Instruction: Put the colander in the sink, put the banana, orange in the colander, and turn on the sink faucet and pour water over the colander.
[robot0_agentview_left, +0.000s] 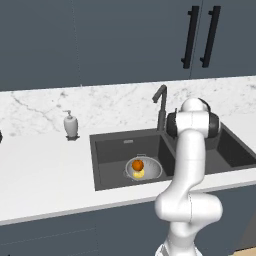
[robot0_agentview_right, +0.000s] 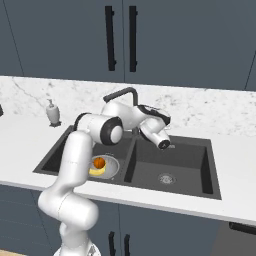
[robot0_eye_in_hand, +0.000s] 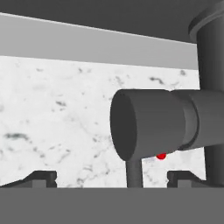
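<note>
The colander (robot0_agentview_left: 150, 172) (robot0_agentview_right: 111, 167) stands in the left basin of the dark sink (robot0_agentview_left: 112, 152) (robot0_agentview_right: 190, 160). Inside it lie the orange (robot0_agentview_left: 138, 164) (robot0_agentview_right: 99, 162) and, beside that, the banana (robot0_agentview_left: 139, 174) (robot0_agentview_right: 97, 171). At the sink's back rim rises the sink faucet (robot0_agentview_left: 161, 102) (robot0_agentview_right: 122, 94). In the hand view its side lever (robot0_eye_in_hand: 148, 127) looms close, sticking out from the faucet body (robot0_eye_in_hand: 212, 87). My gripper (robot0_eye_in_hand: 112, 178) is open, its fingertips (robot0_eye_in_hand: 41, 177) spread wide on either side of the lever's thin stem, not touching it. No water is in view.
A white soap dispenser (robot0_agentview_left: 71, 125) (robot0_agentview_right: 51, 113) sits on the marble counter left of the sink. The right basin (robot0_agentview_right: 167, 177) holds nothing but its drain. Dark cabinets with black handles (robot0_agentview_left: 200, 37) (robot0_agentview_right: 121, 37) hang above the backsplash.
</note>
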